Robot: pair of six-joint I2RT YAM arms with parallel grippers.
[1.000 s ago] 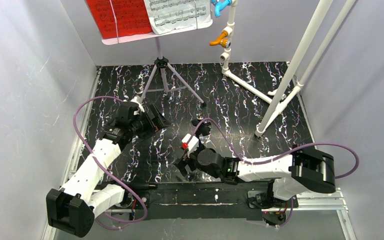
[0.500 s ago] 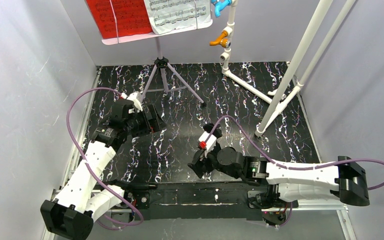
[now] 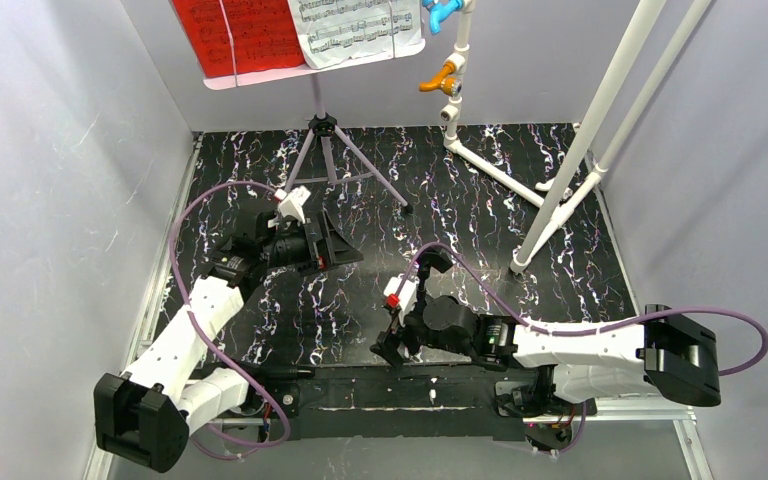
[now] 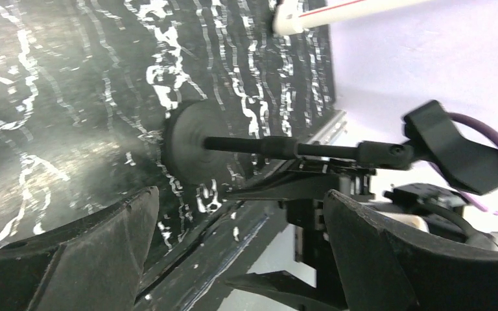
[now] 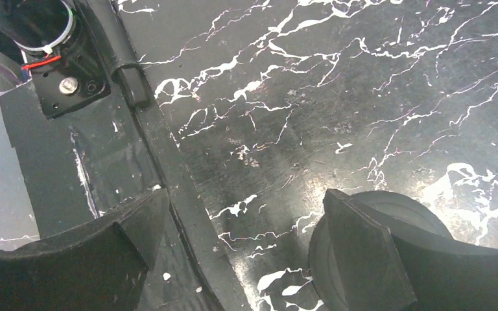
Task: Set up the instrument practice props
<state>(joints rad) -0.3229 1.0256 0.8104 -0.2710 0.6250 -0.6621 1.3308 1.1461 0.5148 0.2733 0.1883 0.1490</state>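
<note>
Right tool: pulled back toward the near edge since a moment ago, jaws wide, empty. Mic stand: seemingly upright and free on the surface, base just beside one finger. Left tool: swung right to face it, wide, empty. Music stand with pages: far left. Mic placement doesn't look done yet.

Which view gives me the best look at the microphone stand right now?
Left wrist: the microphone stand shows side-on, round base and pole. Right wrist catches only part of its base behind a jaw. Top external doesn't clearly show it.
</note>
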